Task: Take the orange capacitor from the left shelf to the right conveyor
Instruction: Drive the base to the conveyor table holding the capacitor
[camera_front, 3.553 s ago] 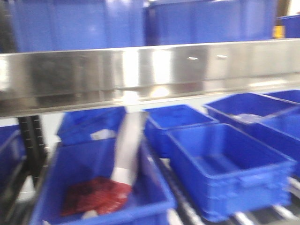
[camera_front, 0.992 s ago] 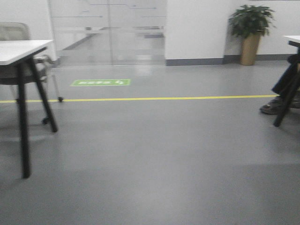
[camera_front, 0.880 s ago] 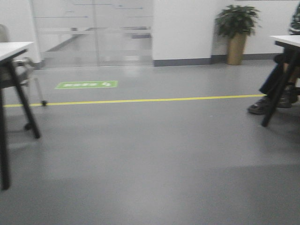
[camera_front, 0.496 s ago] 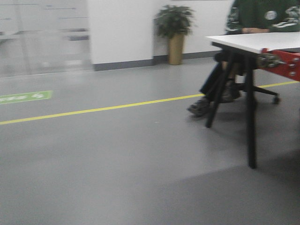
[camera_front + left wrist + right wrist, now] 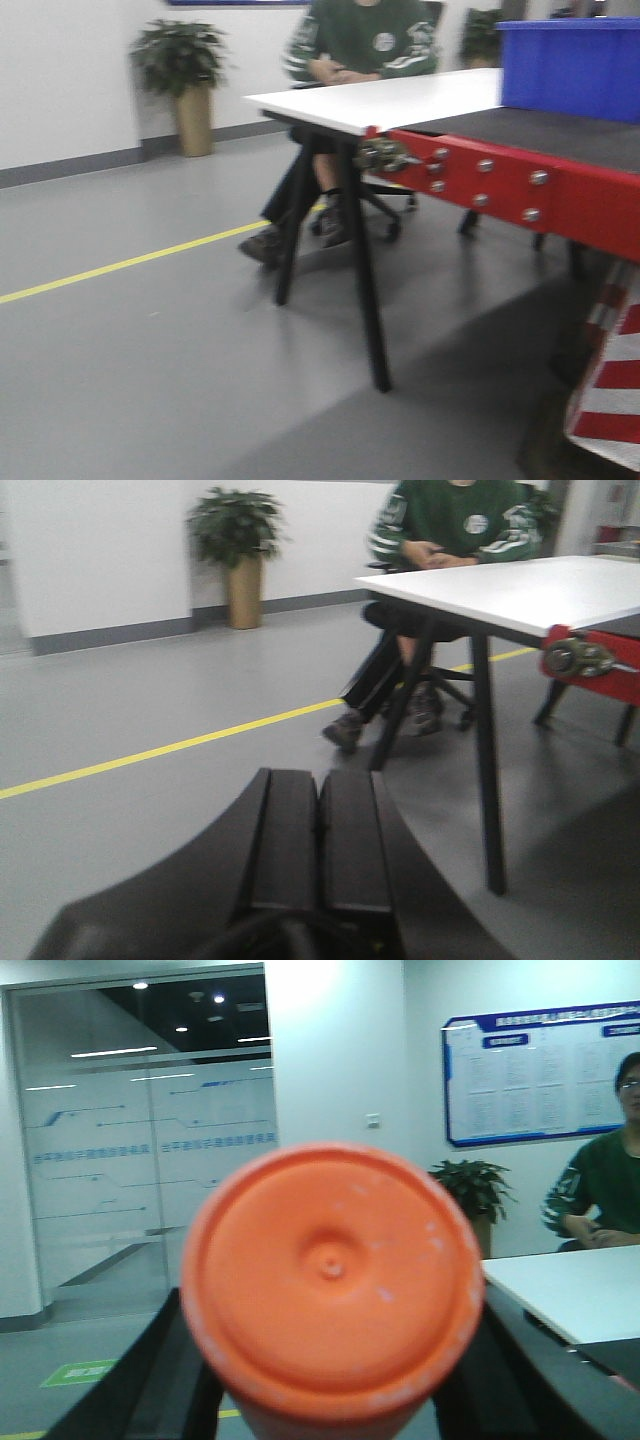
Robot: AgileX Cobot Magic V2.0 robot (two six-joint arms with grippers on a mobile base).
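Observation:
The orange capacitor (image 5: 332, 1278) fills the right wrist view end-on, its round flat top facing the camera. My right gripper (image 5: 335, 1385) is shut on it, with a black finger (image 5: 165, 1380) on each side. In the left wrist view my left gripper (image 5: 320, 780) is shut, pads pressed together with nothing between them, hanging over grey floor. The right conveyor (image 5: 540, 128) shows in the front view at the right as a dark belt with a red bolted side frame (image 5: 500, 185). Its red end (image 5: 590, 665) also shows in the left wrist view. The left shelf is out of view.
A blue bin (image 5: 570, 65) stands on the belt. A white table (image 5: 380, 100) with black legs adjoins the conveyor, and a person in green (image 5: 360, 40) sits behind it. A red-and-white striped panel (image 5: 610, 370) is low on the right. A potted plant (image 5: 185, 80) stands by the wall.
The front view has swung right: from the steel shelf and blue bins, across the floor with the yellow line, to the white table and the red-framed conveyor now close.

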